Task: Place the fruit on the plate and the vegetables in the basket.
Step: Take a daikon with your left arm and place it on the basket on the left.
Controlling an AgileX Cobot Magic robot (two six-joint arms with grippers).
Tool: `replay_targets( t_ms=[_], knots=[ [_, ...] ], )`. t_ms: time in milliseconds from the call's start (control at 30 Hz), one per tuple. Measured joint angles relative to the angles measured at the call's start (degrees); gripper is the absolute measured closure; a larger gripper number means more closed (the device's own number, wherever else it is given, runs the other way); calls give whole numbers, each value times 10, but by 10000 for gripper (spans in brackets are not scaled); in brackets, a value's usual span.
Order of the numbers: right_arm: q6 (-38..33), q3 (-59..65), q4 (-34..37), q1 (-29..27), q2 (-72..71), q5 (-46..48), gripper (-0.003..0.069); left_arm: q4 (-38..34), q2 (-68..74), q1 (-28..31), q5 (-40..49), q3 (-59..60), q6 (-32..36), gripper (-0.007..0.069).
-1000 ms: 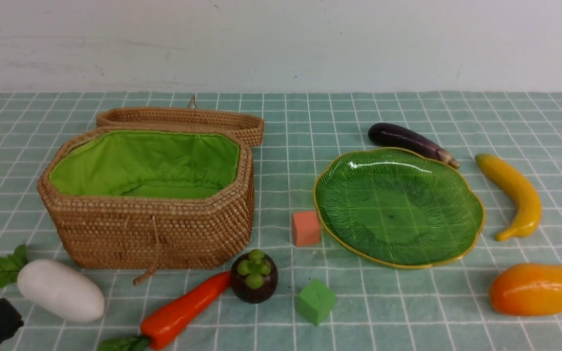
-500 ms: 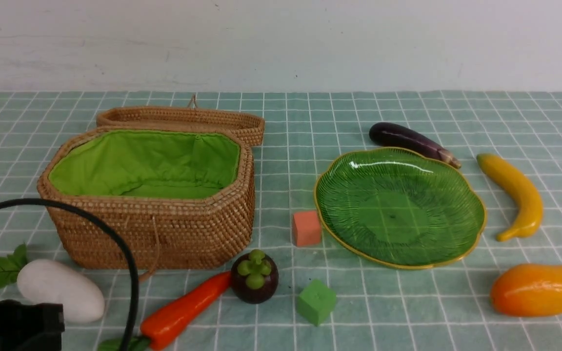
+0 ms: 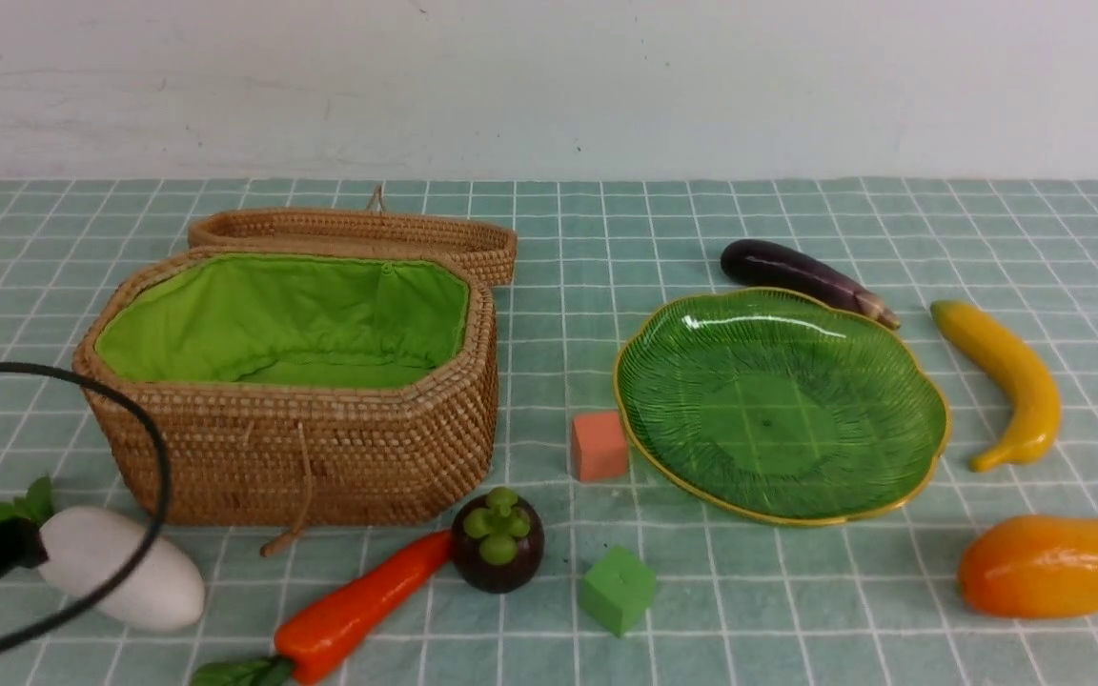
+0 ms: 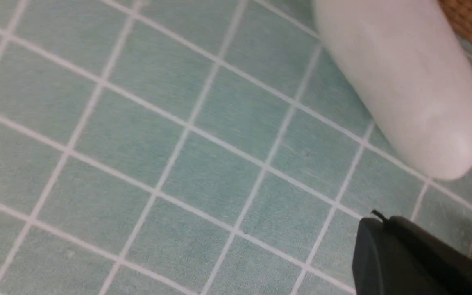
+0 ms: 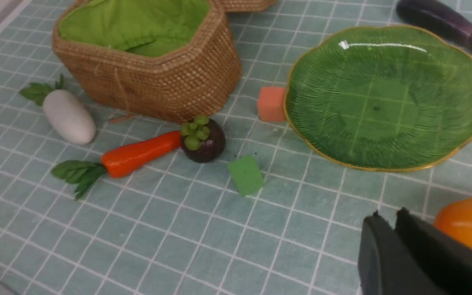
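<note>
The open wicker basket [image 3: 320, 448] stands at the left and the bare green plate [image 3: 778, 410] at the right. A white radish [image 3: 120, 567], a carrot [image 3: 358, 605] and a mangosteen [image 3: 498, 543] lie in front of the basket. The eggplant [image 3: 797, 272] lies behind the plate, with the banana [image 3: 1006, 376] and mango [image 3: 1049, 565] to its right. My left gripper [image 4: 379, 217] is shut and empty, low over the cloth beside the radish [image 4: 404, 82]. My right gripper [image 5: 387, 215] is shut to a thin slit, holding nothing, high above the table.
A salmon cube [image 3: 599, 446] sits at the plate's left rim and a green cube [image 3: 616, 589] lies in front of it. The left arm's black cable [image 3: 153, 448] loops in front of the basket's left corner. The basket's lid [image 3: 358, 229] hangs open behind it.
The left arm's black body has pulled back towards the left edge, and its end now sits by the radish's leafy end. The cable loop has shrunk and shifted left. The objects have not moved.
</note>
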Motion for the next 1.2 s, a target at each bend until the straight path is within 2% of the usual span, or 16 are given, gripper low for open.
replay_targets(
  t_ms=[67,200,300,333,367,400,467,500,533,600,633,733,900,1200],
  knots=[
    [-3,-1,-4,30,6,-2,599,-51,6,8,-6,0,18,638],
    [-20,-1,-16,51,6,-8,594,-102,17,-10,-35,0,64,636],
    [-42,-1,-19,68,6,-12,591,-142,42,-17,-105,0,90,562],
    [-42,-1,-19,69,6,-12,591,-143,42,-17,-109,0,90,562],
    [-45,-1,-21,74,6,-12,589,-148,59,-17,-131,0,91,493],
    [-46,-1,-21,75,6,-12,588,-149,62,-17,-131,-1,91,483],
    [-47,-1,-22,79,6,-10,585,-161,97,-17,-146,-2,86,323],
    [-47,-1,-22,79,6,-10,585,-164,103,-17,-146,-2,85,311],
    [-49,-1,-22,80,6,-7,582,-174,120,-17,-150,-2,73,239],
    [-54,-1,-22,80,6,-6,582,-186,137,-17,-159,-2,57,146],
    [-59,-1,-22,80,6,-5,580,-196,154,-17,-179,-2,37,61],
    [-61,-1,-22,80,6,-2,578,-197,169,-17,-206,-2,26,-22],
    [-62,-1,-22,80,6,1,574,-195,189,-17,-243,-2,22,-30],
    [-62,-1,-21,80,6,1,572,-195,244,-17,-264,-2,20,62]
  ],
)
